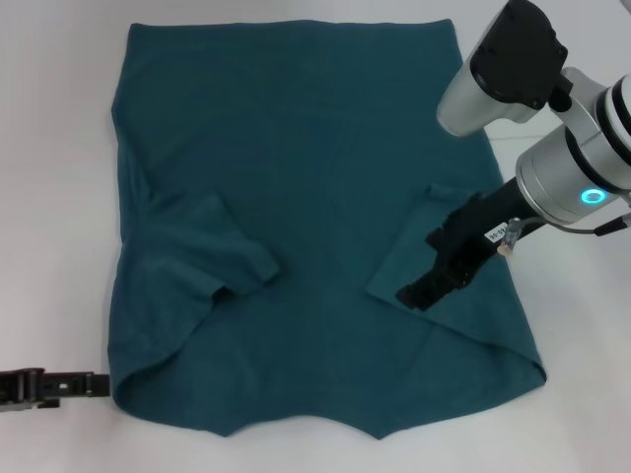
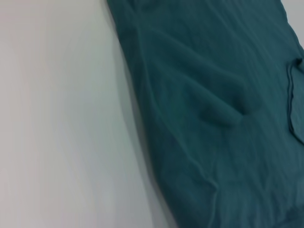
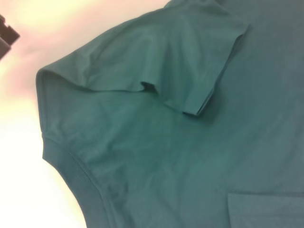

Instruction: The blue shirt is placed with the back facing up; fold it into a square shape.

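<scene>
Nearest you in the head view: the left gripper [image 1: 49, 385] sits low at the near left edge of the white table [image 1: 59, 148], just beside the shirt's near-left corner, not touching it. Only a black sliver shows, so you can't tell whether its fingers are apart or together.

The large dark teal-blue short-sleeved fabric T-shirt [image 1: 306, 177] lies flat on the table, plain side up, collar end toward you, both sleeves folded inward over the body.

The right gripper [image 1: 434, 281] hovers over the right folded sleeve [image 1: 409, 251], black fingers pointing toward the near left, arm coming in from the far right with elbow raised. The fingers neither pinch the fabric nor rest on it.

The right wrist view gives you what the head view doesn't: the left sleeve [image 3: 199, 66] fold up close, hem doubled over, and the ribbed collar edge [image 3: 71, 166]. Left wrist view shows the shirt's side edge, folded left sleeve and part of the body against bare table.
</scene>
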`<state>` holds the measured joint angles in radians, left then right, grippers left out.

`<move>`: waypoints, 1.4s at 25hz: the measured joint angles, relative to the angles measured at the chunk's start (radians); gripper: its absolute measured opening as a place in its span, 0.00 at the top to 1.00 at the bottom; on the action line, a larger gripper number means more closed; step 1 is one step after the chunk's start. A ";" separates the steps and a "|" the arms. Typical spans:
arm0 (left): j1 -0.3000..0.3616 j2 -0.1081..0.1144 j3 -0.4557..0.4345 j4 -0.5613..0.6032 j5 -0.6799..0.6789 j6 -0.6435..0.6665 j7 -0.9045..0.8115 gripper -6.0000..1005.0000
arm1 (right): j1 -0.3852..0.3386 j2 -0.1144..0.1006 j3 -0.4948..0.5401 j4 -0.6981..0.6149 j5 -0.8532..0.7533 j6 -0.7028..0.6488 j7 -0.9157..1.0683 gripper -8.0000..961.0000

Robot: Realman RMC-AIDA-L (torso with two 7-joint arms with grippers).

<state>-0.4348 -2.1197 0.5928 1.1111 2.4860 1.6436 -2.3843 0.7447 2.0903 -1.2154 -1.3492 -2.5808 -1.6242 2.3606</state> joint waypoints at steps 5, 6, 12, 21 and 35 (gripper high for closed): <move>-0.014 -0.004 0.058 -0.012 0.001 -0.036 -0.062 0.11 | -0.017 0.002 0.004 -0.001 0.001 0.003 0.004 0.02; -0.018 -0.004 0.071 -0.020 0.002 -0.052 -0.076 0.11 | -0.020 0.002 0.006 -0.001 0.001 0.003 0.004 0.02; -0.059 -0.002 0.107 -0.098 0.032 -0.129 -0.117 0.12 | -0.033 0.004 0.010 -0.001 0.003 0.008 0.006 0.02; -0.123 0.002 0.111 -0.195 0.045 -0.187 -0.132 0.12 | -0.036 0.004 0.008 -0.002 0.004 0.020 0.005 0.02; -0.163 0.006 0.114 -0.245 0.053 -0.226 -0.143 0.13 | -0.053 0.001 0.028 -0.001 0.003 0.063 0.003 0.02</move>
<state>-0.5980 -2.1138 0.7071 0.8666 2.5390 1.4177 -2.5271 0.6913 2.0912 -1.1871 -1.3503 -2.5775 -1.5609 2.3633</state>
